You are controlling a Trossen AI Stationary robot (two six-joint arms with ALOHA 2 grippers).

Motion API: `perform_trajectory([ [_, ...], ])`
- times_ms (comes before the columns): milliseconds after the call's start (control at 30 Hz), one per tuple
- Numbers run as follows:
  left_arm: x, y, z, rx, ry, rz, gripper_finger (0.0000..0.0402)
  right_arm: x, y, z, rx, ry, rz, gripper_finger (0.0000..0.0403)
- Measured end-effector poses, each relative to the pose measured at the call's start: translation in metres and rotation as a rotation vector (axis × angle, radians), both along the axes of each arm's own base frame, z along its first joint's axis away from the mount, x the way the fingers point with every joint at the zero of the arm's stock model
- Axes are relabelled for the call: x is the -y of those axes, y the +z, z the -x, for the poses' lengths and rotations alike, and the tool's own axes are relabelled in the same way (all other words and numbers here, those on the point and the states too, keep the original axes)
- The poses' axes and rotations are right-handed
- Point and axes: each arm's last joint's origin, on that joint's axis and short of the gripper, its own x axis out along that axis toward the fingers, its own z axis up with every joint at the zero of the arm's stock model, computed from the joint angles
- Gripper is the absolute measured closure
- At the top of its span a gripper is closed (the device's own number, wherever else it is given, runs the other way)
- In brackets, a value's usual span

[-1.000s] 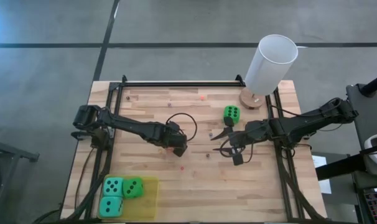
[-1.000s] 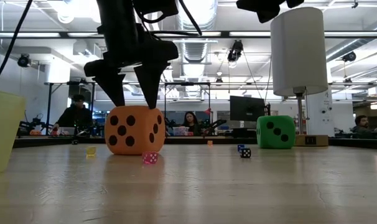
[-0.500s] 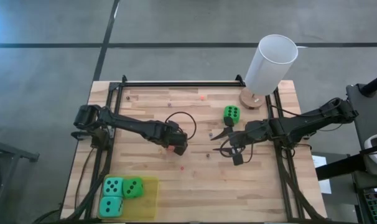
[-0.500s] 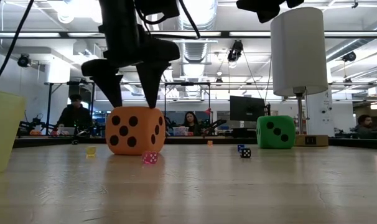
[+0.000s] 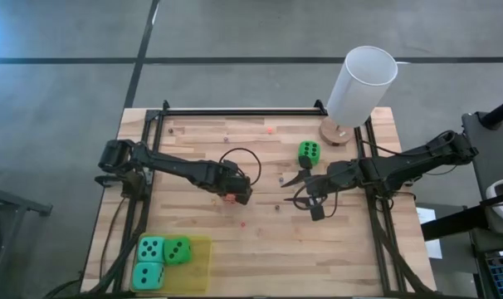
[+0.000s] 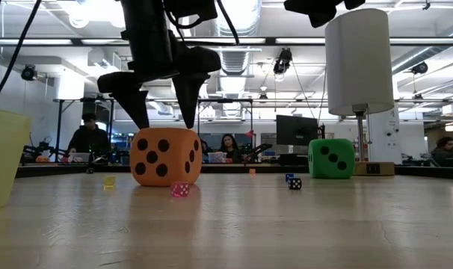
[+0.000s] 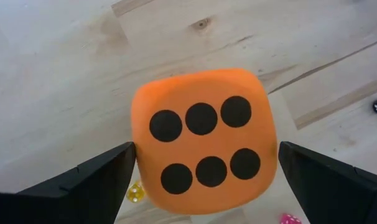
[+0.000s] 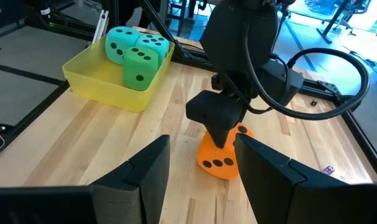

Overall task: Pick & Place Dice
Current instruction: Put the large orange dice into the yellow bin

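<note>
An orange die with black pips rests on the wooden table near its middle, six pips up in the left wrist view. My left gripper is open and points down over it, one fingertip above each of two opposite top edges. A green die sits at the far right beside the white cylinder. Two teal dice and one green die lie in the yellow tray at the near left. My right gripper hovers open to the right of the orange die. My left gripper comes at the orange die from above with its fingertips level with the die's top edges. I cannot tell whether they touch it. The die sits flat on the table.
Tiny dice lie scattered on the wood: a pink one, a yellow one, a dark one. The cylinder stands on a round wooden foot. A black frame borders the table. People sit in the room behind.
My left gripper has rolled a little about the line it points along, staying in place over the orange die, so that its two fingers now stand farther apart in the low view.
</note>
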Motion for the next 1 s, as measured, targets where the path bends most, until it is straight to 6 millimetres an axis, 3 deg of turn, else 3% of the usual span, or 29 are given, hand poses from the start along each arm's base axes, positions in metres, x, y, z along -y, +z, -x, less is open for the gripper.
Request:
perform_trajectory([
  [267,-0.004,-0.011,-0.006,-0.019,0.021,0.030,0.0002,0.000,0.000,0.000,0.000,0.000,0.002,0.0223],
  [1000,-0.006,-0.012,-0.006,-0.024,0.003,0.025,0.0004,0.000,0.000,0.000,-0.001,0.000,0.001,0.0223],
])
